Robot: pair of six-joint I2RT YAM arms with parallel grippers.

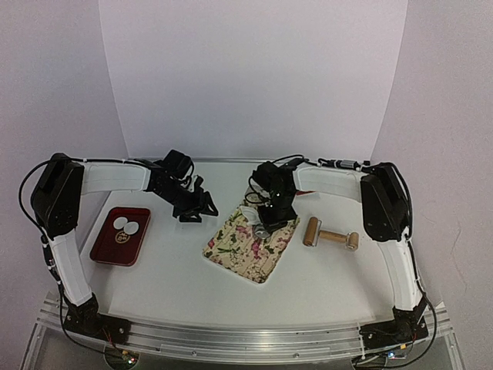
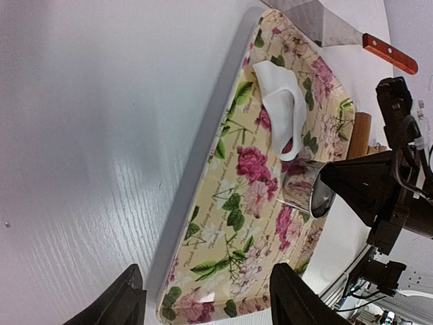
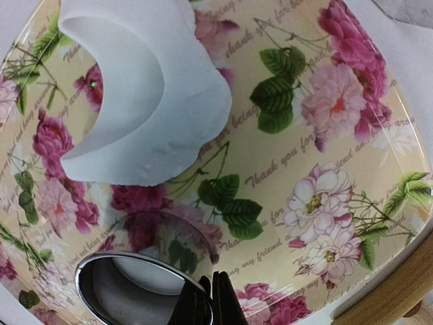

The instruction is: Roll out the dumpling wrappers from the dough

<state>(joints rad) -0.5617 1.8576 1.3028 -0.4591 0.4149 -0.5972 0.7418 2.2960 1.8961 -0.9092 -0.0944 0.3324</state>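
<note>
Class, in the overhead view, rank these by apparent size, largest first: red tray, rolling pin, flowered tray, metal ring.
Largest to smallest:
flowered tray
red tray
rolling pin, about as long as the red tray but narrower
metal ring

Floral tray (image 3: 237, 156) w/ script — "Thank you for being", "my friend"

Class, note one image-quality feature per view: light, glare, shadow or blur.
Top external: soft, even light, faint shadows; the wrappers are too small for detail. Left wrist: broad glare on the table, mirror reflections on the ring. Right wrist: dough fairly sharp, the ring's near rim blurred.
</note>
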